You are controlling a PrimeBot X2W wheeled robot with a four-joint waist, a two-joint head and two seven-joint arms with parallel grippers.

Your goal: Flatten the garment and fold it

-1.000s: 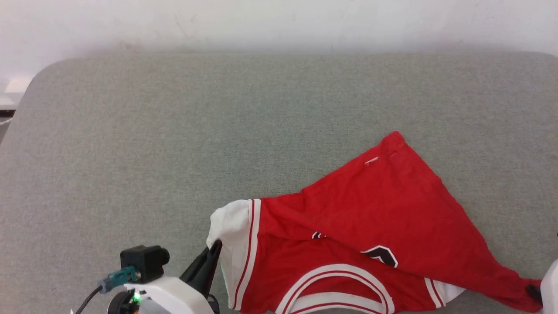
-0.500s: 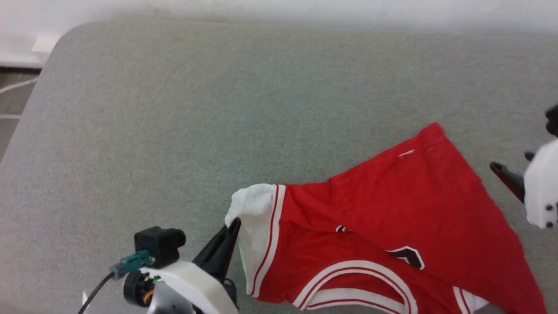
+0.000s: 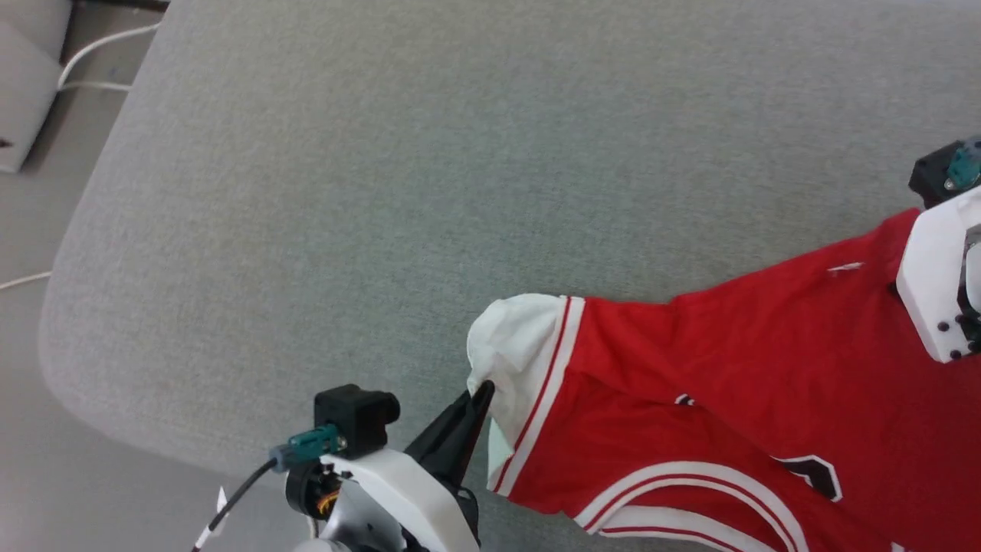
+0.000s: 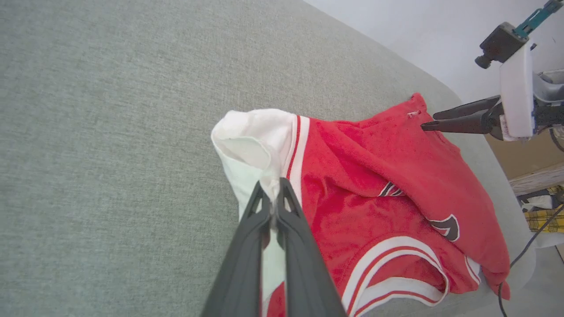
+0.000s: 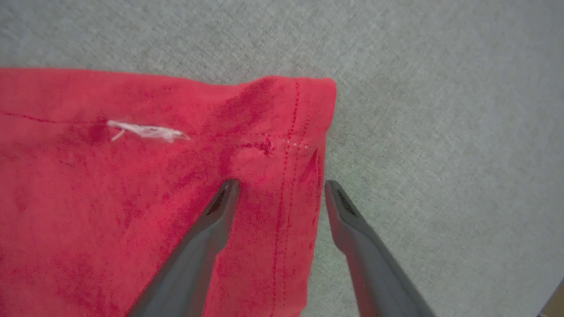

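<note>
Left tool [image 4: 272,188] pinched tight on white sleeve [image 4: 251,132] of garment [image 4: 352,176]. Right tool [image 5: 282,189] spread wide over red hem corner [image 5: 308,101]: one finger [image 5: 211,220] above cloth, other above grey counter [image 5: 440,132]. Garment lies crumpled on counter, red part folded over black print [image 4: 443,226], near robot's side.

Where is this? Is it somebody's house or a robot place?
Probably an indoor room set up for robot practice. A red shirt with white sleeves lies on a big grey fabric-covered pad with rounded corners, white cables trail over the floor, and a plain pale wall stands behind.
</note>
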